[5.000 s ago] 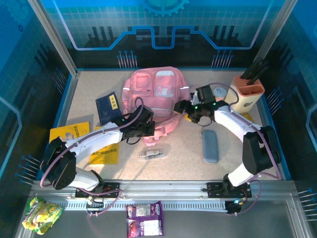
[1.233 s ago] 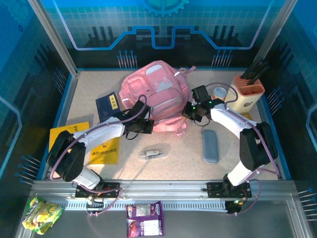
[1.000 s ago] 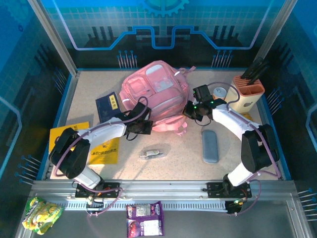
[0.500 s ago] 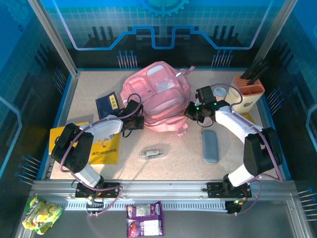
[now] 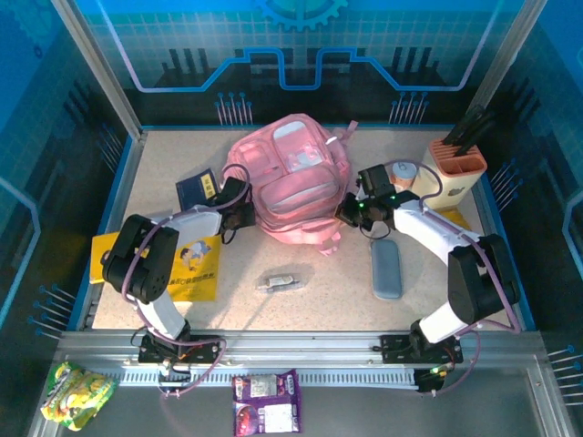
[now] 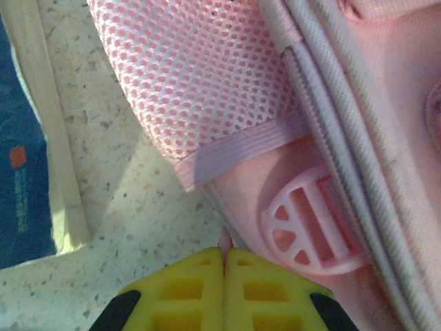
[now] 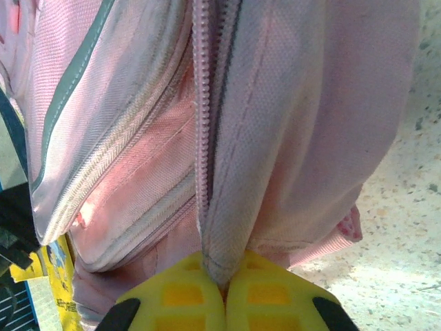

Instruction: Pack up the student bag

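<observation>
Holding the bag (image 5: pixel 291 182) with left fingers (image 6: pixel 210 269) and right fingers (image 7: pixel 210 276) each clamped on its fabric, I judge packing hardly started: book (image 5: pixel 196 194) and case (image 5: pixel 386 267) lie on the surface (image 5: pixel 319 305).

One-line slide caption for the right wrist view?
Right claw pinches a fold of the pink student bag beside its zipper, on the speckled table.
</observation>
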Robot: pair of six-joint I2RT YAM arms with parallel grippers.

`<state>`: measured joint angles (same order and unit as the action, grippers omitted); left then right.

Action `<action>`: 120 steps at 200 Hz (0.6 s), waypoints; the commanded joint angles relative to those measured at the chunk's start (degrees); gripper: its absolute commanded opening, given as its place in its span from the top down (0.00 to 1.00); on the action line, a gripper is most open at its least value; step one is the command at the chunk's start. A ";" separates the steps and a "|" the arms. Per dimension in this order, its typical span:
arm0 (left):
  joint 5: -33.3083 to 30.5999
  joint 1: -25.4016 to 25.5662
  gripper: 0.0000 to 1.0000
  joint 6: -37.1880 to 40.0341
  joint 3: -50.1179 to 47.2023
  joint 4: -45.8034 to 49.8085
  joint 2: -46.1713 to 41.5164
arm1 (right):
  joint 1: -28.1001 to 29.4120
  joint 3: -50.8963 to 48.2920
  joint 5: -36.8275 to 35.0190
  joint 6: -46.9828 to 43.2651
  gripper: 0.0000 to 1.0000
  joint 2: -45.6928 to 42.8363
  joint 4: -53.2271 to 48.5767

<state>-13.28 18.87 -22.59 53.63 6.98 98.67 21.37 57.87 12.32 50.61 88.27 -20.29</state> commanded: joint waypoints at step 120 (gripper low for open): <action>6.16 -2.16 0.52 -5.61 -5.48 12.45 -19.65 | 5.40 2.10 -1.62 -11.19 0.41 -7.22 -2.38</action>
<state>-7.90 17.72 -25.80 50.43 12.34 83.88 23.68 57.76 8.08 44.75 80.23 -21.54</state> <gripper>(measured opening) 0.450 0.559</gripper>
